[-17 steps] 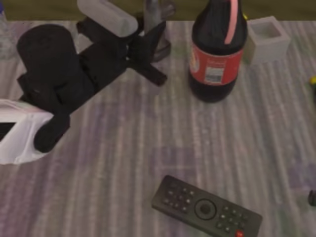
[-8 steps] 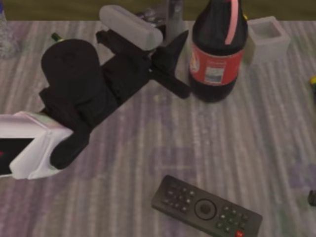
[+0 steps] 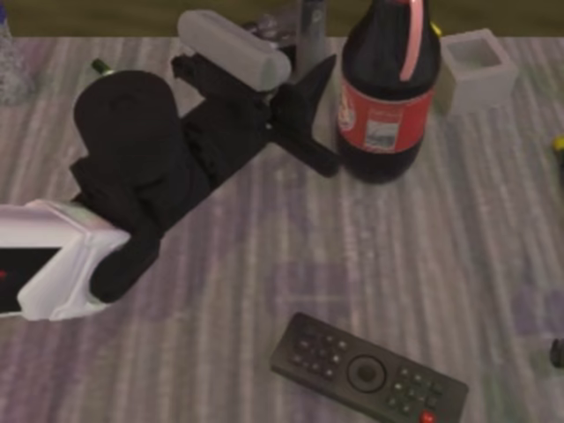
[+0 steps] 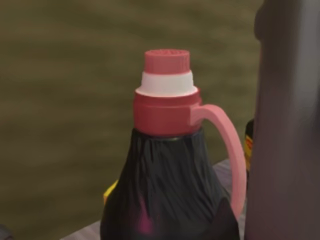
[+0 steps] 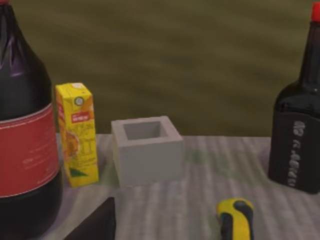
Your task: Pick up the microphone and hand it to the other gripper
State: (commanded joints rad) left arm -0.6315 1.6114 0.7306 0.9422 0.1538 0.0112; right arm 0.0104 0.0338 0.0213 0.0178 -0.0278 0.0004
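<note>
The microphone's grey handle (image 3: 311,35) stands upright at the table's back edge, just left of the big dark bottle (image 3: 383,88); its head is out of sight. My left gripper (image 3: 304,63) is at that handle and shut on it, with one black finger (image 3: 319,81) beside it. The left wrist view has the handle (image 4: 285,125) as a wide grey column close to the camera, with the bottle's red cap (image 4: 166,92) behind. Of the right arm, the other gripper (image 3: 558,352) shows only as a dark fingertip low in the right wrist view.
A black remote (image 3: 368,370) lies at the front. A grey open box (image 3: 476,69) (image 5: 147,150) stands right of the bottle, with a yellow juice carton (image 5: 77,132), a dark sauce bottle (image 5: 297,140) and a yellow-black tool (image 5: 235,220) nearby. A green-capped marker (image 3: 101,66) peeks out behind the left arm.
Over the last second my left gripper moved right towards the bottle, and the microphone handle went with it. In the last half second almost nothing moved.
</note>
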